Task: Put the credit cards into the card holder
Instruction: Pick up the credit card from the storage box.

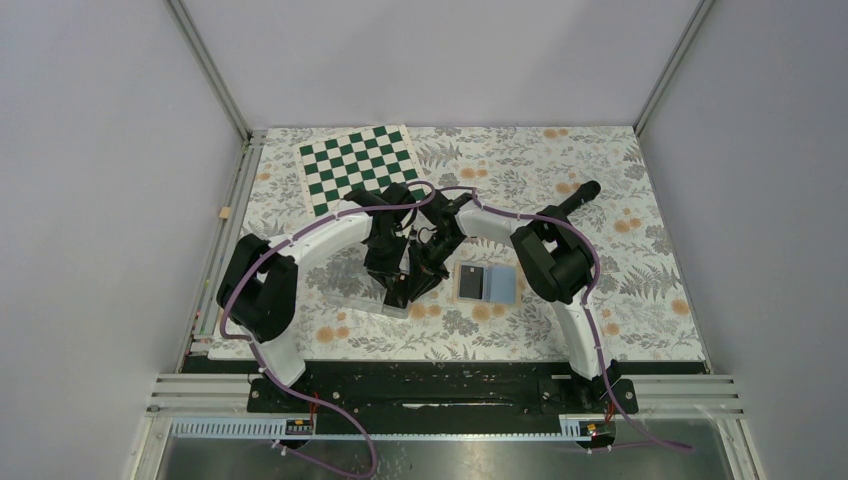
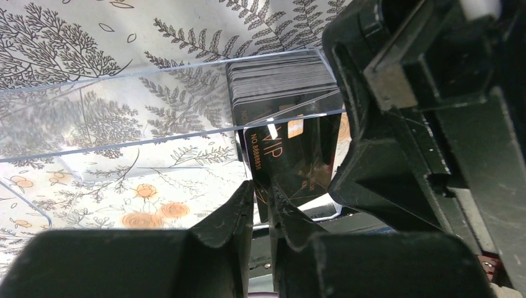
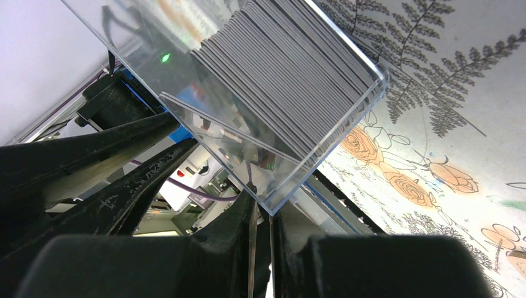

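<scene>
Two arms meeting at a clear tray point(image 2: 124, 112) on the floral counter point(image 1: 620, 260). The tray holds a dense stack of credit cards point(image 3: 291, 74) standing on edge against one end wall. The left gripper point(image 2: 265, 197) reaches the tray from outside that end; its jaws are closed to a narrow slot and pinch one black credit card point(image 2: 291, 167) by its lower edge. This card bears "VIP" lettering and a small orange mark and stands upright just inside the tray wall, in front of the stack. The right gripper point(image 3: 262, 208) is at the same end of the tray, its jaws pressed together on the tray's lower corner, so that the clear wall sits between the fingertips. The card holder point(image 1: 502, 285) lies open and flat on the counter just beside the tray, on the right arm's side. Its light blue lining faces up, with a dark card point(image 1: 469, 282) on the half nearer the tray. A green-and-white chessboard point(image 1: 360, 167) lies beyond the tray, and a black marker point(image 1: 578, 197) lies well apart from the tray, beyond the card holder
</scene>
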Controlling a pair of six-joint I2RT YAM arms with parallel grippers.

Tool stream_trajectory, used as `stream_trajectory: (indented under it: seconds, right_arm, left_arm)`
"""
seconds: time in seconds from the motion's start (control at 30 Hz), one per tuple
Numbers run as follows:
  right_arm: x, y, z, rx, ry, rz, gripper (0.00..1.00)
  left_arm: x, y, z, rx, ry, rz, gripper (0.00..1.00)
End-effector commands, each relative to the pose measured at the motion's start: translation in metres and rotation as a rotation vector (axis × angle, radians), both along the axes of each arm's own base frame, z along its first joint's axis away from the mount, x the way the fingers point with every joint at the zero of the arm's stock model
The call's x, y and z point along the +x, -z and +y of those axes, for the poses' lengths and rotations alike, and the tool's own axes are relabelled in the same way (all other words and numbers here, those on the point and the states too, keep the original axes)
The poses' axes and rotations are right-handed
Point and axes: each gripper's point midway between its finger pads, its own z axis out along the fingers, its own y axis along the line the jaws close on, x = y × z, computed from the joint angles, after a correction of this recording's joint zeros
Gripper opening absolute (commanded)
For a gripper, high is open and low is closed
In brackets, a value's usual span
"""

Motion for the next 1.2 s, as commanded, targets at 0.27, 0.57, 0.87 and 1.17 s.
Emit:
stream_trajectory:
  seconds: [0.27, 0.57, 0.87, 1.17]
  right_arm:
    - [-0.005, 0.014, 0.003, -0.006, -0.039, -0.043, 0.02]
    - [-0.005, 0.013, 0.003, -0.005, -0.04, -0.045, 0.01]
    - [-0.006, 0.014, 0.002, -0.008, -0.04, -0.044, 0.02]
    - [-0.005, 0.014, 0.002, -0.006, -0.042, -0.048, 0.02]
  left_arm:
    - [0.003, -0.022, -0.042, -0.199, 0.01, -0.013, 0.11]
    - [-0.001, -0.029, -0.039, -0.24, -0.03, -0.024, 0.04]
    - [-0.005, -0.027, -0.045, -0.331, -0.043, 0.026, 0.15]
    - [-0.009, -0.016, -0.045, -0.326, -0.039, 0.059, 0.21]
